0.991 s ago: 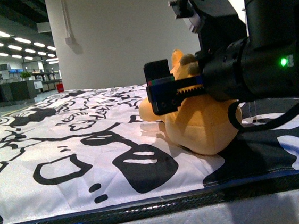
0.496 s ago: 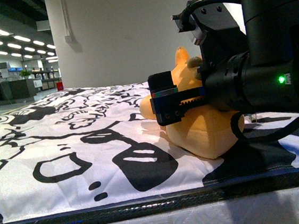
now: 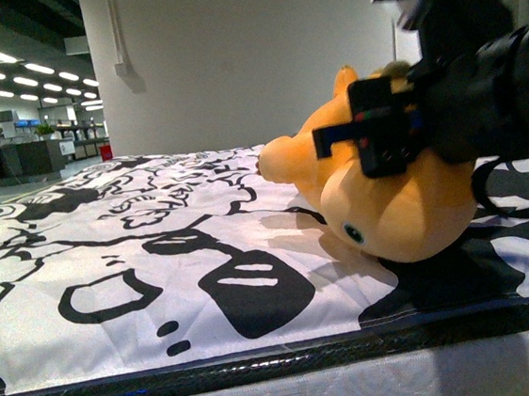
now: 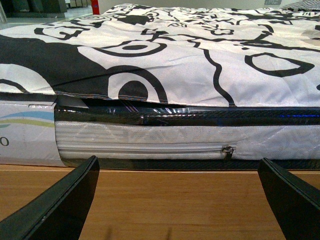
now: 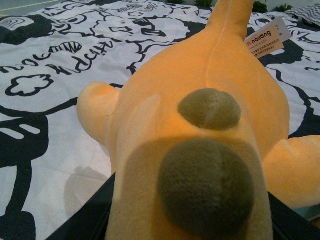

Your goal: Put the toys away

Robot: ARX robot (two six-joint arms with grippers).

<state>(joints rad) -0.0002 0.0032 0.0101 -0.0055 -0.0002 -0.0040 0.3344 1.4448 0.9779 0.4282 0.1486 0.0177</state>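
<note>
The orange-yellow plush animal (image 3: 392, 199) hangs just above the bed's right side, head down with a dark eye showing. My right gripper (image 3: 386, 138) is shut on its head end. In the right wrist view the plush (image 5: 200, 125) fills the frame, with two brown-grey nubs between the black fingers (image 5: 85, 220) and a white tag on its far end. My left gripper (image 4: 180, 200) is open and empty, low over a wooden floor (image 4: 170, 200), facing the mattress side.
The bed is covered by a white sheet with black cartoon prints (image 3: 138, 258). The mattress edge (image 4: 150, 140) has a zipper along its side. A white wall (image 3: 231, 60) stands behind the bed, and an office hall opens at the far left.
My right gripper has risen and moved right with the plush. The plush has lifted off the sheet and turned, so its face and eye now show.
</note>
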